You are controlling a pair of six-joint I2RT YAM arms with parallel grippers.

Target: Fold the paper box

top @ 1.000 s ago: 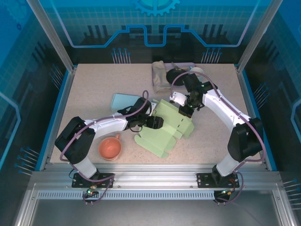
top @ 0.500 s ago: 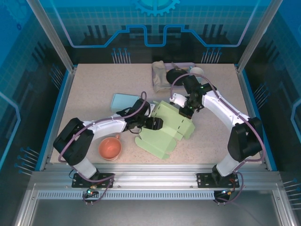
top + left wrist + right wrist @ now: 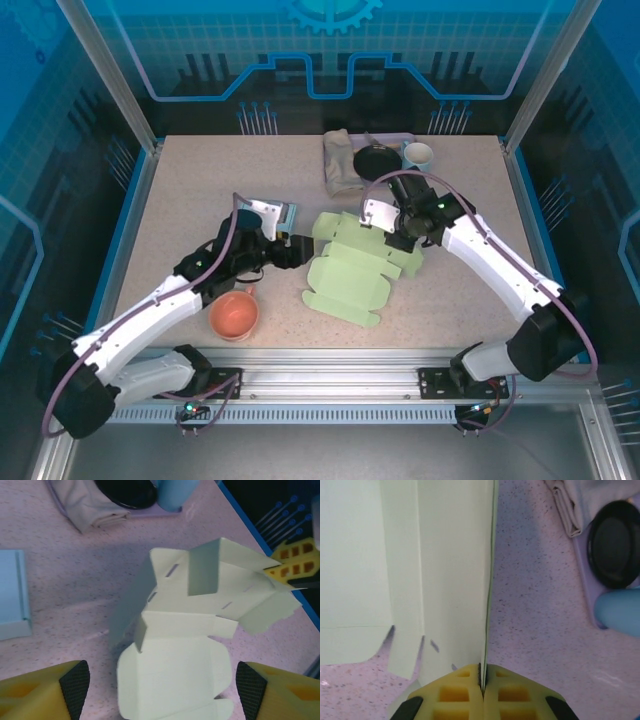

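Paper box [image 3: 345, 282] released, left hand [image 3: 296, 249] withdrawn

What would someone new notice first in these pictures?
A pale green paper box is held half folded over the centre of the table, flaps standing up. The right gripper is pinched shut on one of its panel edges, while the left gripper hovers open just left of it. An orange cup sits near the front left.

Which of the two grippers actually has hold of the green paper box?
The right gripper: its jaws are shut on a panel edge of the paper box. The left gripper stands wide open, gripping nothing.
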